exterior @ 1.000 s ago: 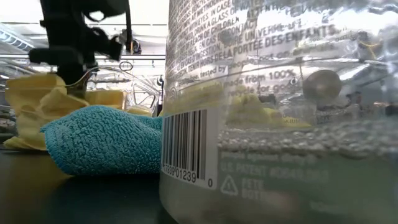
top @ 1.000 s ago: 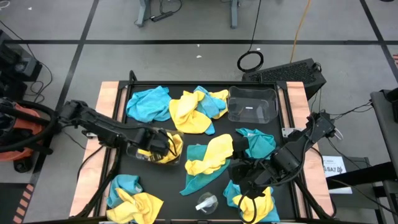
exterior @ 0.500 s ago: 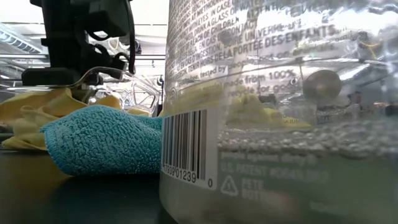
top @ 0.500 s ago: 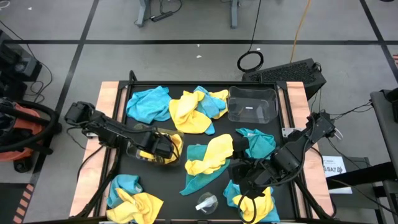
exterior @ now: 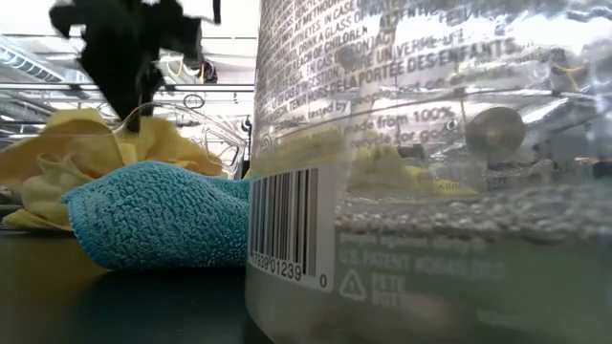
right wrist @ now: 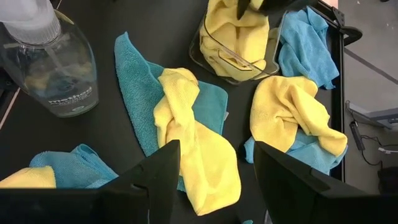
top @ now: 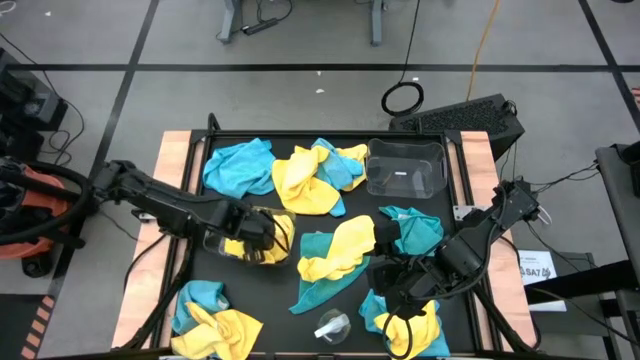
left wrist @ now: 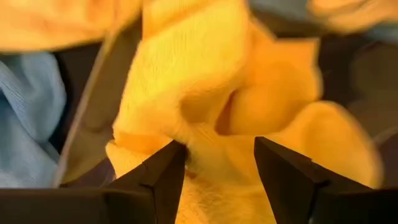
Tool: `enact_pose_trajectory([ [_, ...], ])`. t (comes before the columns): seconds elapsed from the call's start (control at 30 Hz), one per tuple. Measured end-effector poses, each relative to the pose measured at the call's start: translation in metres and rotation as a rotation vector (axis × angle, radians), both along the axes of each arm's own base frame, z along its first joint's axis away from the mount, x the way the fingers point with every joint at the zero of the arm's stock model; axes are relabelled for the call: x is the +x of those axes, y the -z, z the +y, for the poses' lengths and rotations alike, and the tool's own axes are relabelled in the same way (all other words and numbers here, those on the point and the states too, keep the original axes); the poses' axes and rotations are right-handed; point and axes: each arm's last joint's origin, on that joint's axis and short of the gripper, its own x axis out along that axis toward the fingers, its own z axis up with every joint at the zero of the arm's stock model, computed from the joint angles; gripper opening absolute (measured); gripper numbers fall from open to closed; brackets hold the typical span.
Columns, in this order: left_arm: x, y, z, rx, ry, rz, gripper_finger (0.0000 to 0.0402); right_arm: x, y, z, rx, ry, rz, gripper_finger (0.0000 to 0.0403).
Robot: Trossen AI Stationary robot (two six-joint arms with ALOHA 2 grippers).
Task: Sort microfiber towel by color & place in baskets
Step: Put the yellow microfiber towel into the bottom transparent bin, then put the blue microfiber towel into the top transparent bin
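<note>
I'm looking down at the black bench [top: 250,300], littered with yellow and teal towels. Most of the low view is swallowed by a clear spray bottle [exterior: 430,172] pressed up against that camera, so all I get beside it is a teal towel [exterior: 158,215], with yellow folds and my left claw behind. Up top, the empty clear basket [top: 405,167] sits at the far right of the bench. The second basket [top: 245,240], left of centre, is mostly hidden under my left arm and the yellow towel [top: 262,240] inside it; I can only make out bits of its rim. The left claw [left wrist: 214,171] hangs over that yellow towel with its fingers apart; nothing is pinched between them, though the cloth is blurred. The right claw [right wrist: 214,165] is apart and empty too, high over the near right of the bench above a yellow-on-teal towel pile [right wrist: 186,143].
</note>
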Motion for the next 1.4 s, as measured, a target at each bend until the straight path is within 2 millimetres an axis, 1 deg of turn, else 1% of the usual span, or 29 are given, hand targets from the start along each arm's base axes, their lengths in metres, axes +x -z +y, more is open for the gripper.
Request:
enact_pose_trajectory([
  [0.1, -0.007, -0.022, 0.003, 0.027, -0.003, -0.058, 0.0201, 0.000, 0.000, 0.000, 0.000, 0.000, 0.001, 0.0196],
  [0.27, -0.025, -0.049, 0.013, 0.150, -0.045, -0.116, 0.0201, -0.001, 0.000, 0.001, -0.001, -0.005, 0.002, 0.0196],
  [0.4, -0.039, -0.059, 0.022, 0.179, -0.071, -0.120, 0.0201, -0.002, 0.000, 0.002, -0.002, -0.005, 0.004, 0.0196],
  [0.53, -0.049, -0.062, 0.033, 0.241, -0.118, -0.089, 0.0201, -0.002, 0.000, 0.001, -0.002, -0.004, 0.006, 0.0196],
  [0.67, -0.051, -0.063, 0.049, 0.345, -0.185, -0.063, 0.0200, -0.002, 0.000, 0.001, -0.003, -0.004, 0.005, 0.0196],
  [0.83, -0.048, -0.061, 0.074, 0.358, -0.220, -0.003, 0.0198, -0.001, 0.000, 0.002, -0.001, -0.009, -0.001, 0.0196],
  [0.97, -0.047, -0.057, 0.101, 0.301, -0.278, 0.050, 0.0198, -0.001, 0.000, 0.002, 0.005, -0.001, -0.003, 0.0196],
  [1.07, -0.044, -0.055, 0.121, 0.242, -0.309, 0.033, 0.0198, -0.002, 0.000, 0.003, 0.007, -0.001, -0.004, 0.0196],
  [1.2, -0.040, -0.050, 0.148, 0.216, -0.361, 0.014, 0.0198, -0.003, 0.000, 0.005, 0.012, -0.006, -0.008, 0.0196],
  [1.3, -0.037, -0.040, 0.167, 0.163, -0.393, 0.038, 0.0198, -0.003, 0.003, 0.007, 0.012, -0.009, -0.007, 0.0196],
  [1.4, -0.035, -0.026, 0.187, 0.136, -0.435, 0.104, 0.0198, -0.005, 0.008, 0.011, 0.009, -0.012, 0.005, 0.0196],
])
